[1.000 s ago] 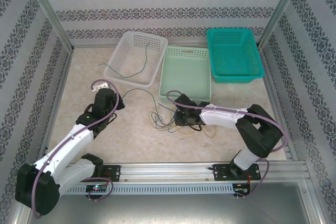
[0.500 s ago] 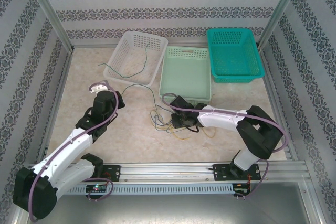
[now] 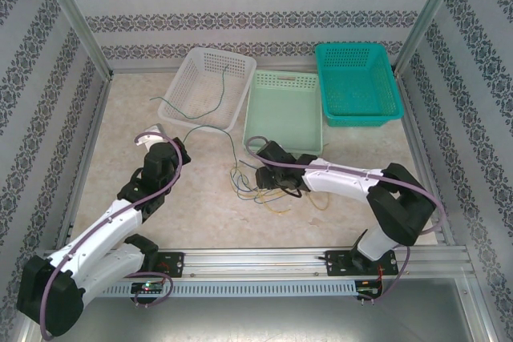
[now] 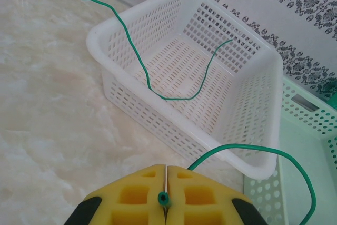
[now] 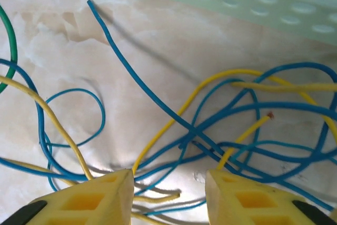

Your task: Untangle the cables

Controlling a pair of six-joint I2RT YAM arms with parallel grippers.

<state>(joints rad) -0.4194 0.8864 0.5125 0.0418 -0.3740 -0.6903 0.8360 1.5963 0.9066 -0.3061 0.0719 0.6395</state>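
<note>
The left arm (image 3: 104,230) runs from its base at 7 o'clock in the top view diagonally toward 12, forearm long and low. It sets the left gripper (image 3: 175,150) just short of the white basket (image 3: 244,92), which sits at 11 o'clock on the table (image 3: 192,206). Its jaws are pressed together. In the wrist view the yellow pads meet with the cut end of a green cable (image 4: 247,147) pinched in the seam, and that cable arcs away toward 2 o'clock past the basket's near corner. The right arm (image 3: 345,178) folds at its elbow at 4 o'clock and lies across the table toward 9. That puts the right gripper (image 3: 264,175) over the cables (image 3: 258,188) tangled at the table's centre, just on the 6 o'clock side of the pale green basket (image 3: 284,118). Its jaws stand wide apart and hold nothing, while blue strands (image 5: 138,80) and yellow strands (image 5: 168,122) cross on the table between and beneath the pads. A second green wire (image 3: 216,100) lies draped in the white basket, one end poking past its 9 o'clock rim. Against a second ago, the right gripper has slid a little toward 9 o'clock over the tangle. The left wrist has shifted slightly too, so the held cable's arc now lies nearer the white basket.
</note>
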